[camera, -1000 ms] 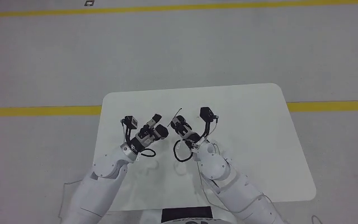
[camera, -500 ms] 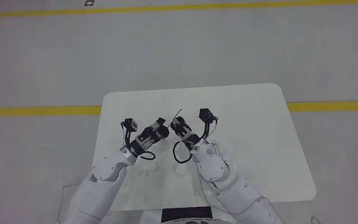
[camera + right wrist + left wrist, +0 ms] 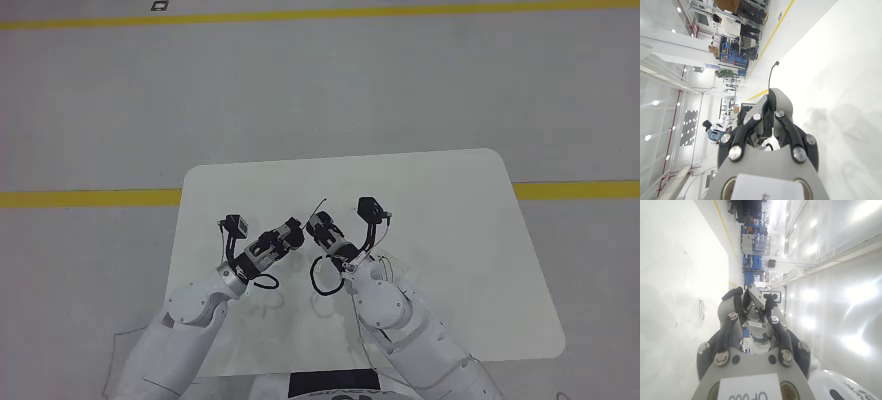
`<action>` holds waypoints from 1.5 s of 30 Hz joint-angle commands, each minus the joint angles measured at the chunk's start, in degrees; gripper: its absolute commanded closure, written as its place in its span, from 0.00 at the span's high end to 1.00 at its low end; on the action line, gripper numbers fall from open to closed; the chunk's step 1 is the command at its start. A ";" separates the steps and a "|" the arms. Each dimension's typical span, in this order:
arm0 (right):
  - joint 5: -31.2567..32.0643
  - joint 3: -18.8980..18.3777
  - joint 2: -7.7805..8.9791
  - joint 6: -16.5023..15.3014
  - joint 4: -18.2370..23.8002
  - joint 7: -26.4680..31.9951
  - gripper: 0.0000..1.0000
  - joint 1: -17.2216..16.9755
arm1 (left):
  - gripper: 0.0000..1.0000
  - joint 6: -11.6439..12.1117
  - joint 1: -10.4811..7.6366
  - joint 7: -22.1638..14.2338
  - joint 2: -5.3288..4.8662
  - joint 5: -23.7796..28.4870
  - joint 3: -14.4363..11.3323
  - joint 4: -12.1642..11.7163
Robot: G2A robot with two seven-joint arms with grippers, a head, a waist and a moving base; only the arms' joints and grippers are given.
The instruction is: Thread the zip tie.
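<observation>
The zip tie (image 3: 312, 277) is a thin black strap. My right gripper (image 3: 318, 226) is shut on it above the middle of the white table (image 3: 450, 250). In the right wrist view the strap (image 3: 770, 79) rises out of the shut fingers, and its small square head (image 3: 777, 63) stands free at the end. Behind that gripper its own cable hangs in a loop. My left gripper (image 3: 291, 231) sits close beside the right one and faces it. Its fingers (image 3: 734, 296) are open with nothing between them.
The table has rounded corners and bare surface to the right (image 3: 470, 290) and at the back (image 3: 340, 175). A yellow floor line (image 3: 90, 197) runs behind it.
My left gripper has moved to the right, closing the gap to the right gripper. The right gripper has kept its hold on the tie and shifted only slightly.
</observation>
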State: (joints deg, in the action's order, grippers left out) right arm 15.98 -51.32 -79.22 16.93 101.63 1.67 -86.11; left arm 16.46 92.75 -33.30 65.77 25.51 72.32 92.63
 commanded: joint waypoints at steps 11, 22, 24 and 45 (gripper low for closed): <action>0.63 -0.13 -0.14 0.26 0.56 1.56 0.00 -0.47 | 0.19 -0.73 0.48 0.82 -0.29 -0.46 -0.19 0.32; 0.65 -0.27 -0.38 0.26 0.44 1.83 0.00 -0.58 | 0.00 -1.02 0.19 0.56 -0.50 -0.65 -0.66 -0.06; 0.69 -0.33 -0.43 0.24 0.36 1.80 0.00 -0.59 | 0.00 -1.00 0.12 0.54 -0.55 -0.70 -0.70 -0.14; -1.12 -4.51 0.02 -0.33 0.89 6.71 1.00 -1.21 | 0.00 -1.77 1.29 -3.39 -1.85 -2.63 1.85 0.85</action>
State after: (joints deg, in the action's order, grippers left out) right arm 15.04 -55.10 -79.36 16.45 102.74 6.83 -87.54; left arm 14.98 93.92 -35.64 64.12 23.01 73.59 93.45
